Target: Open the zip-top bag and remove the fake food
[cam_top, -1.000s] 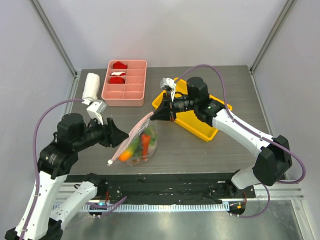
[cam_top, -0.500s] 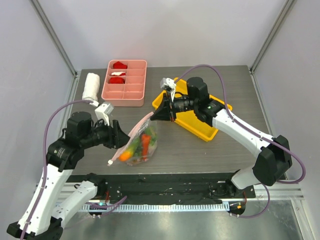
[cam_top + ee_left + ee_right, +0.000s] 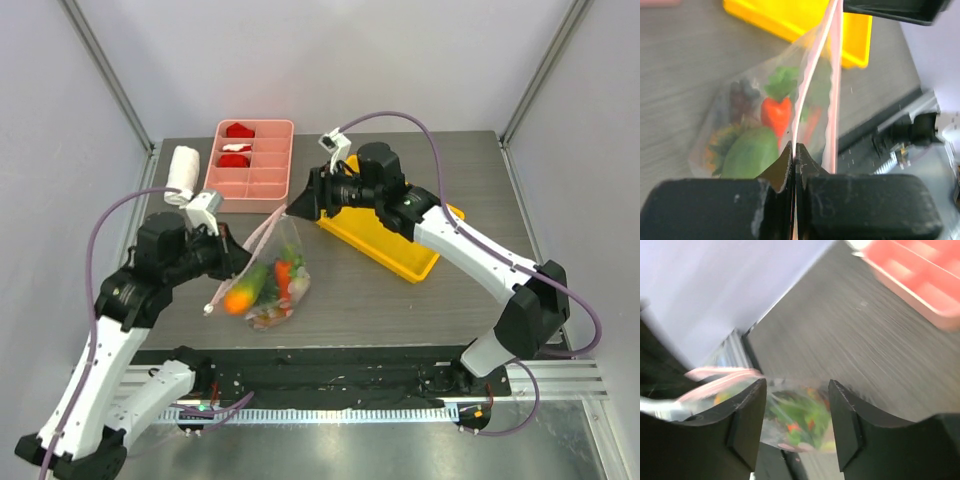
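Observation:
The clear zip-top bag [image 3: 285, 255] hangs slanted over the table's middle, its pale pink zip strip [image 3: 812, 75] running up to the right. My left gripper [image 3: 242, 263] is shut on that strip near its middle; in the left wrist view the jaws [image 3: 794, 146] pinch it flat. Fake food fills the bag: an orange carrot [image 3: 238, 299], a green-orange mango [image 3: 751, 157], dark grapes [image 3: 740, 96]. My right gripper [image 3: 291, 209] stands open at the bag's upper corner. In the right wrist view the blurred bag [image 3: 800, 420] shows between its spread fingers [image 3: 747, 420].
A yellow tray [image 3: 390, 240] lies under the right arm. At the back stand a pink divided tray [image 3: 262, 183] holding red-and-white pieces and a rolled white towel [image 3: 182, 172]. The rail with the arm bases runs along the near edge.
My left gripper moved in and shut on the zip strip. My right gripper let go of the strip, opened and shifted left and back. The bag swung left.

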### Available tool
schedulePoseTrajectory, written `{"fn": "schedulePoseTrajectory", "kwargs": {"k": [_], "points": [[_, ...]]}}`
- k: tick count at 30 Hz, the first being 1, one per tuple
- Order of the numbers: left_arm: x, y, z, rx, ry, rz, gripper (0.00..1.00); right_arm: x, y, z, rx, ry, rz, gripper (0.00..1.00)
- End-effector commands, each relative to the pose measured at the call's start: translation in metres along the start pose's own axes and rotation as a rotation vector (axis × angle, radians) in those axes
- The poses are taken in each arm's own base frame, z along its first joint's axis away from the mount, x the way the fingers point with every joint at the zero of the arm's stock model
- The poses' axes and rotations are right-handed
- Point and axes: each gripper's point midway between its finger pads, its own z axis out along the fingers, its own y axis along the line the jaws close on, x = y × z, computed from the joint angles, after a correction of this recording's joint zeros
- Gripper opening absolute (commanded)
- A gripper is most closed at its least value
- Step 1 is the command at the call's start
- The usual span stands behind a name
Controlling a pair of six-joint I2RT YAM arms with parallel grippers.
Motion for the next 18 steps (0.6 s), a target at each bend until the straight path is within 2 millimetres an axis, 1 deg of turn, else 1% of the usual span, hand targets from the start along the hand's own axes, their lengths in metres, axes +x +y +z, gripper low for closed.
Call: {"fn": "schedulePoseTrajectory", "kwargs": {"k": [1, 2, 3, 4, 5, 6, 8, 9, 12, 13, 14, 15, 17, 18], "points": [[-0.046, -0.004, -0.036, -0.058, -0.282, -0.001, 0.0, -0.009, -0.034, -0.022, 0.404, -0.095, 0.322, 0.6], [-0.048, -0.001, -0.039, -0.076, -0.301, -0.009, 0.0, -0.009, -0.025, -0.025, 0.436, -0.113, 0.305, 0.73], [-0.049, 0.001, -0.042, -0.093, -0.313, -0.024, 0.0, -0.014, -0.021, -0.032, 0.471, -0.145, 0.285, 0.99], [-0.051, 0.002, -0.046, -0.109, -0.33, -0.034, 0.0, -0.022, -0.018, -0.043, 0.522, -0.193, 0.265, 1.0], [-0.05, 0.004, -0.05, -0.123, -0.335, -0.042, 0.0, -0.026, -0.018, -0.049, 0.559, -0.228, 0.254, 1.0], [-0.052, 0.005, -0.052, -0.134, -0.346, -0.046, 0.0, -0.025, -0.006, -0.046, 0.536, -0.229, 0.25, 1.0], [-0.053, 0.004, -0.054, -0.135, -0.348, -0.067, 0.0, -0.024, 0.008, -0.038, 0.494, -0.215, 0.253, 1.0], [-0.052, 0.004, -0.053, -0.133, -0.344, -0.078, 0.01, -0.021, 0.022, -0.033, 0.466, -0.202, 0.247, 1.0], [-0.053, 0.002, -0.048, -0.118, -0.345, -0.129, 0.0, -0.026, 0.044, -0.029, 0.433, -0.211, 0.247, 1.0], [-0.053, 0.004, -0.047, -0.123, -0.355, -0.142, 0.0, -0.026, 0.064, -0.028, 0.401, -0.203, 0.224, 1.0], [-0.056, 0.001, -0.049, -0.11, -0.375, -0.164, 0.01, -0.025, 0.072, -0.028, 0.392, -0.203, 0.212, 1.0], [-0.058, 0.002, -0.047, -0.101, -0.392, -0.167, 0.0, -0.02, 0.083, -0.024, 0.379, -0.194, 0.195, 1.0], [-0.062, 0.0, -0.049, -0.085, -0.428, -0.171, 0.0, -0.017, 0.087, -0.021, 0.363, -0.168, 0.119, 0.96], [-0.062, 0.0, -0.047, -0.083, -0.431, -0.172, 0.0, -0.016, 0.092, -0.019, 0.339, -0.159, 0.093, 0.91]]}}
